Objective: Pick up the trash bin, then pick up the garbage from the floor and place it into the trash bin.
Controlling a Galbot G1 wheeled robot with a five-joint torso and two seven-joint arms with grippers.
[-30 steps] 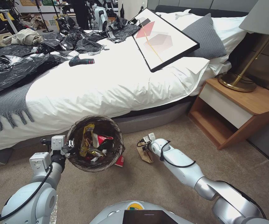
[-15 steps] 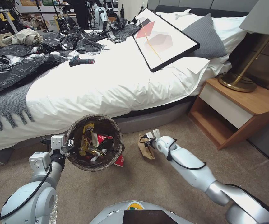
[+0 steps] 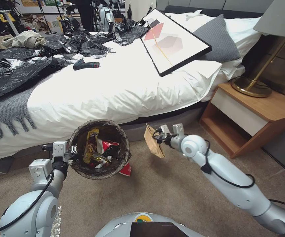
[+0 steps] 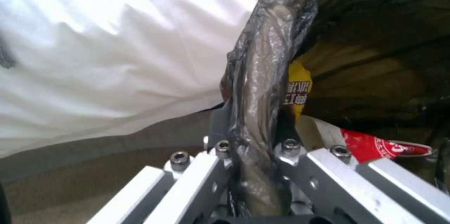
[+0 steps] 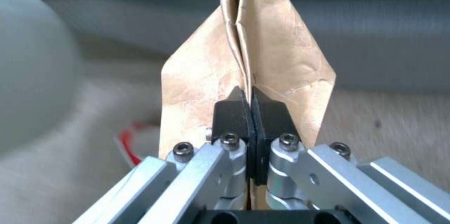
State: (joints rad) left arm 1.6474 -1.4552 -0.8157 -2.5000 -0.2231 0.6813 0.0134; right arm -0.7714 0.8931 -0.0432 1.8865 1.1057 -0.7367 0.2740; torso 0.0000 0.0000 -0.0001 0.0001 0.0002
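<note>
The brown bag (image 3: pixel 154 142), pinched in the closed right gripper (image 3: pixel 157 137), has been lifted off the floor (image 3: pixel 168 191) toward the bin (image 3: pixel 99 149), held at the rim by the clamped left gripper (image 3: pixel 72 152).

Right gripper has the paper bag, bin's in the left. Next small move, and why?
Probably carry the brown paper bag leftward over the trash bin: the right gripper is shut on it, off the floor, beside the bin's opening, which the left gripper holds by the rim.
</note>
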